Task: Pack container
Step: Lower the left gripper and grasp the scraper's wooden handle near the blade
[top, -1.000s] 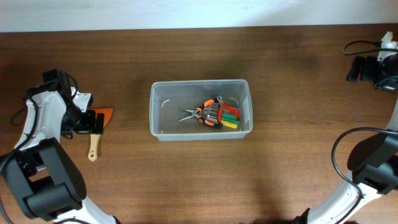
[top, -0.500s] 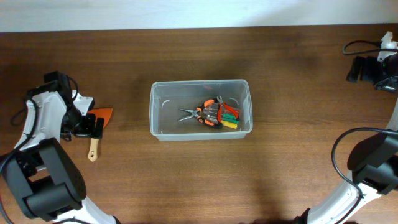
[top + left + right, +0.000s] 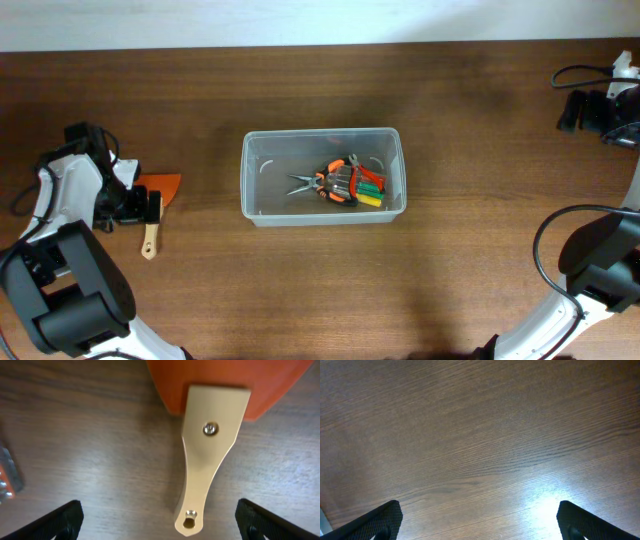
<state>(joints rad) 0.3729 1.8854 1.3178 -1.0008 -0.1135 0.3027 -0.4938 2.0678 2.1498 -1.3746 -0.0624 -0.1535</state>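
Container [image 3: 250, 185] is sitting mid-tabletop [image 3: 300, 290], open side up. Orange-handled pliers [image 3: 322, 183] are lying inside it toward its right end, beside green and yellow pieces [image 3: 370, 192], possibly screwdriver handles. Left of container: scraper [image 3: 207, 455] is lying flat, left hand [image 3: 161, 525] hovering over its wooden handle, fingers spread wide. Far right of container: right hand [image 3: 479, 522] is hanging spread over bare wood.

No text, label, brand, number or sign can be read in any view, neither on the tools nor on the table.
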